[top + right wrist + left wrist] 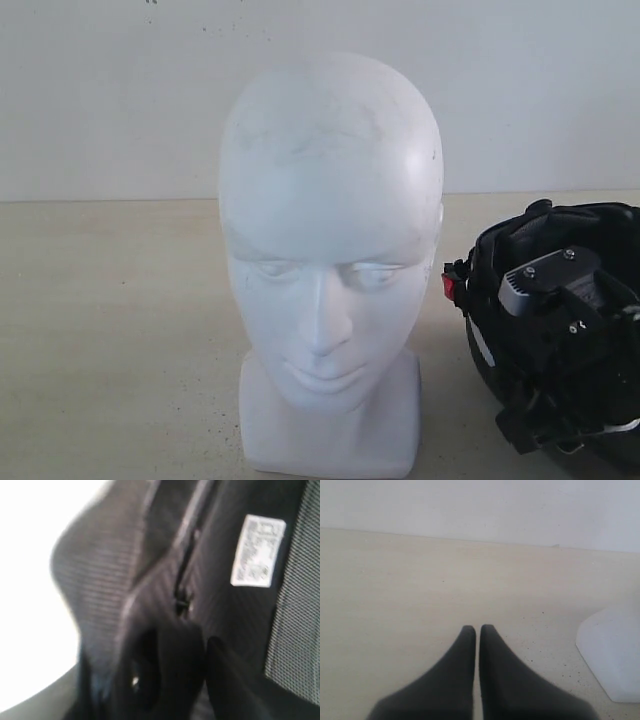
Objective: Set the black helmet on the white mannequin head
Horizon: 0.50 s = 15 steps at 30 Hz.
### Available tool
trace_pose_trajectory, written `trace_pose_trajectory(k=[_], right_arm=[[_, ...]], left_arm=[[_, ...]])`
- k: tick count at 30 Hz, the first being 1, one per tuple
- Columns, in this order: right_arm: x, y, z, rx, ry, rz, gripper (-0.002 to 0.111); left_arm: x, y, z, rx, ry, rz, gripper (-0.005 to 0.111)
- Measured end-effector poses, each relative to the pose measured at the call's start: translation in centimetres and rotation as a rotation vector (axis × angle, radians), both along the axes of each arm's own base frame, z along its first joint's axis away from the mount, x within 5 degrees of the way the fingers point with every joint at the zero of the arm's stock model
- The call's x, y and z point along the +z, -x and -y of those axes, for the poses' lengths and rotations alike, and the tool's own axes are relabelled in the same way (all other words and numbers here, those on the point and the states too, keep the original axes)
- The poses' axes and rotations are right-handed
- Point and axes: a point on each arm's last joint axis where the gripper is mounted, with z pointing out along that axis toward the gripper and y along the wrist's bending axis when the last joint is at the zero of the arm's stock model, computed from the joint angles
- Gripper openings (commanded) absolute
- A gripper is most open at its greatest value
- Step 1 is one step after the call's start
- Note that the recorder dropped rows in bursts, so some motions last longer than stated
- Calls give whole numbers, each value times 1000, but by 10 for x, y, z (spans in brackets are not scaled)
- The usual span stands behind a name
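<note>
Right, status: the bald white foam mannequin head (pixel 330 260) stood upright mid-counter on its squared neck base, face toward the exterior camera, with faint grey scuffs on the crown and temple and the crown bare. The pale beige counter (pixel 120 340) ran back to a plain white wall (pixel 120 90). The matte black rounded helmet (pixel 490 250) was not on the head. It sat low at the right of the exterior view, about level with the head's cheek and neck, near it but apart. Its opening faced up toward the camera, so the black padded lining showed. The frame edge cut off its underside, so I could not tell whether it rested on the counter or hung clear. A small red clip (pixel 449 287) showed on the helmet's side nearest the head. The right arm's black-and-grey wrist (pixel 555 290) reached down into the helmet opening. The right wrist view was blurred and filled with ribbed black lining, a white sewn label (pixel 257 550) and a grey mesh panel (pixel 295 605). The right jaws' dark fingers (pixel 225 680) stood apart with a fold of padding between them. Whether they were clenched on that fold or just straddling it, I could not tell. The left jaws were clenched on nothing: two black fingers (pixel 460 675) tip to tip with a hairline gap, over bare counter. A corner of the head's base (pixel 615 660) was in the left wrist view, near the fingers but not touching.
</note>
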Motion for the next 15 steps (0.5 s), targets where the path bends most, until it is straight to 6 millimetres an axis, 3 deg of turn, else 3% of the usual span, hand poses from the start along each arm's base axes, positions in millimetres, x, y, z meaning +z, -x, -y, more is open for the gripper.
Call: trace_pose_trajectory(k=[5, 15], right_arm=[[5, -3, -4, -1, -40, 0, 71], [6, -6, -4, -36, -51, 31, 70]], left_arm=[[0, 0, 0, 0, 0, 0, 4], [0, 0, 0, 0, 0, 0, 4]])
